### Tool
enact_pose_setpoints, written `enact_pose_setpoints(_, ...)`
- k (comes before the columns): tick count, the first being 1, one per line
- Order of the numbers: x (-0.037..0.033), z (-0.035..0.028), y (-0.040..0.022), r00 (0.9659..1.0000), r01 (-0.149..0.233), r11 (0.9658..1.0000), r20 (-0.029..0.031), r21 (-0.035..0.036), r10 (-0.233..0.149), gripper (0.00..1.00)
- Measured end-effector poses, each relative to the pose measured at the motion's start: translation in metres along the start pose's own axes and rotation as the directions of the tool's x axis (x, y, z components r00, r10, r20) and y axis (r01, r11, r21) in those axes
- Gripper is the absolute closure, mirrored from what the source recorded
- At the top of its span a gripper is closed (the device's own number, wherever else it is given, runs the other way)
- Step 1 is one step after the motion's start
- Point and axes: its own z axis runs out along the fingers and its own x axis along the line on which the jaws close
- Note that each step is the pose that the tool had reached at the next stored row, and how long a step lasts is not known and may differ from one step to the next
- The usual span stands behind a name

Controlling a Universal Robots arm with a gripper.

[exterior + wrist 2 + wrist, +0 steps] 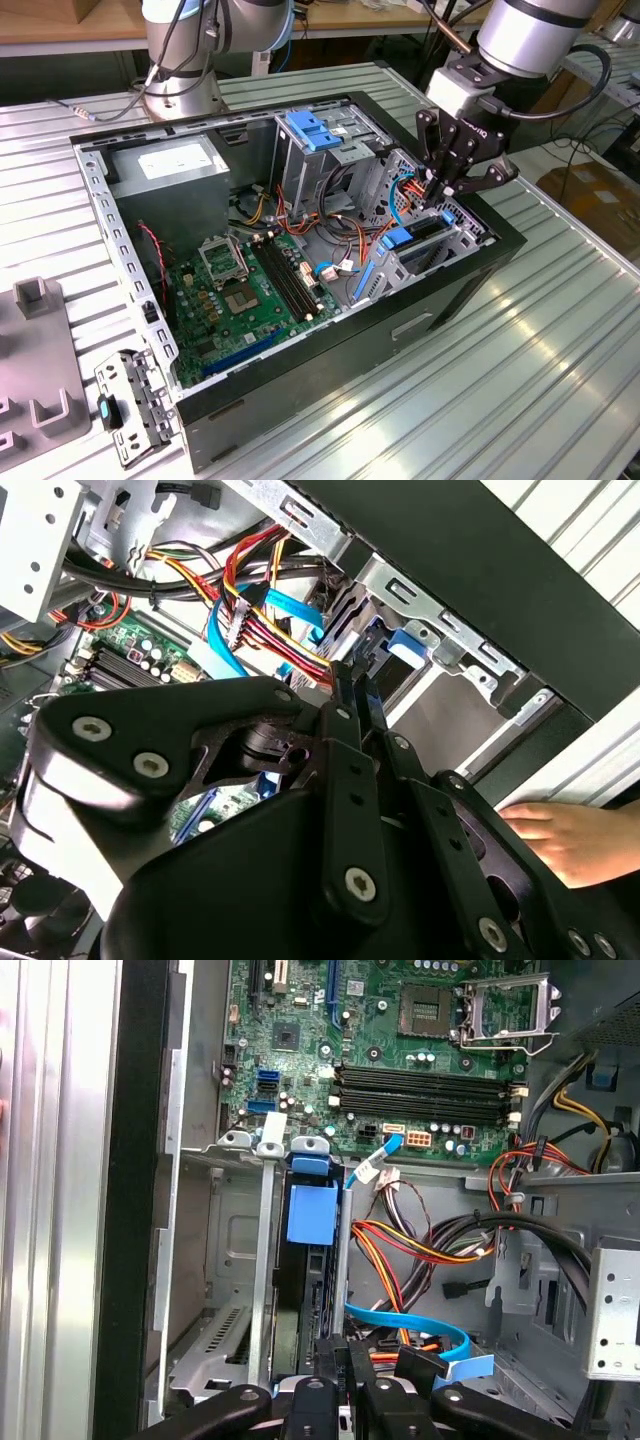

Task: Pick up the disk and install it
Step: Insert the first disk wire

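disk (pixel 305 1260) stands on its edge in a slot of the metal drive cage (pixel 225 1260), inside the open computer case (pixel 480 270), with its blue handle (pixel 310 1215) showing. its long side runs straight away from the gripper (pixel 345 1360), just beyond the tips. fingers (pixel 328 1360) look nearly closed and seem to hold something thin.

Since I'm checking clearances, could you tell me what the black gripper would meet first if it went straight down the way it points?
Probably the blue-framed disk standing on edge in the grey metal drive cage; the black gripper hangs right at its end, though depth is unclear.
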Motion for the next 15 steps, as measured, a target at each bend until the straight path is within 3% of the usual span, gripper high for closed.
enact_pose_setpoints(11, 0.0000, 0.0003, 0.0000, 1.0000, -0.005, 1.0000, 0.0000, 0.0000, 0.005, 0.84)
enact_pose_setpoints(15, 0.0039, 0.0046, 0.0003, 0.9996, -0.028, 0.9996, 0.0000, -0.0001, 0.028, 0.84)
